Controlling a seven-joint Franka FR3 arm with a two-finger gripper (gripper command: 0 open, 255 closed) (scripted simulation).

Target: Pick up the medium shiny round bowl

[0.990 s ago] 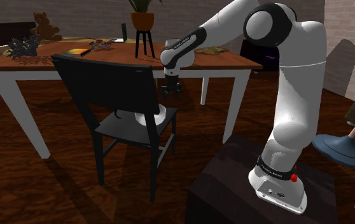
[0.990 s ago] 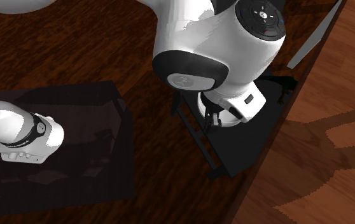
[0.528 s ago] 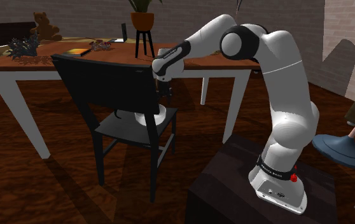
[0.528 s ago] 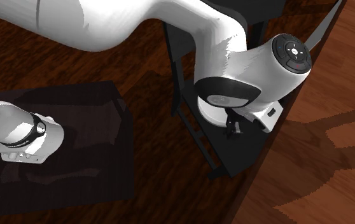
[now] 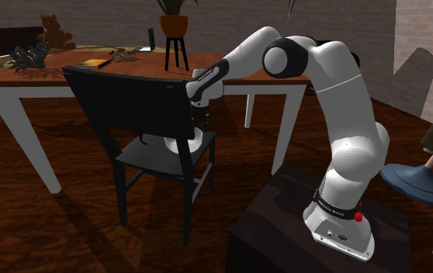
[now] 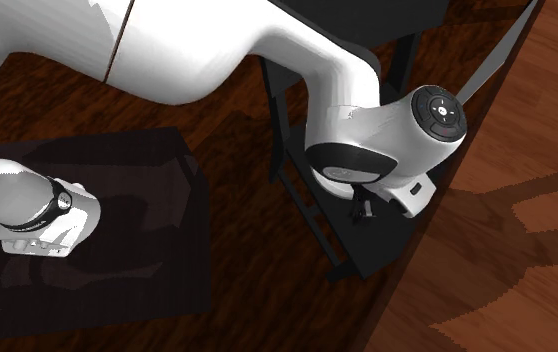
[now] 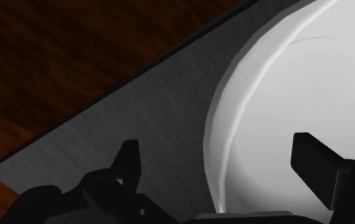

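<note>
Bowl [image 7: 297, 95], drawn plain white with a soft sheen, lies right under the hand [image 7: 217, 149]. The hand is open: its two black fingers [image 7: 316, 165] stand wide apart with the bowl's rim passing between them, one finger over the pale inside of the bowl, the other over the grey chair seat [image 7: 138, 121] outside the rim. Neither finger visibly touches the rim. Beyond the seat's edge lies dark wooden floor [image 7: 55, 57].

In the shoulder view the hand [image 5: 200, 120] points straight down at the middle of the frame, just above the bowl [image 5: 184, 143], which sits on the seat of a black chair [image 5: 129, 101], toward the seat's right side and partly behind the chair's back. The white arm [image 5: 347, 101] arches from the stand [image 5: 316, 233] at the lower right, up and over to the left.

Behind the chair stands a brown worktop [image 5: 277, 76] on white legs. It carries a potted plant on a black stand [image 5: 174, 27], a book [image 5: 92, 63] and a teddy bear [image 5: 52, 31] in the upper left. A round blue stand base with a pole rising from it is on the floor at the right edge.

The second exterior view looks down from above: the wrist [image 6: 382, 140] sits right of centre, the hand [image 6: 364, 208] just below it over the dark seat, and the arm's base [image 6: 37, 215] at the lower left.
</note>
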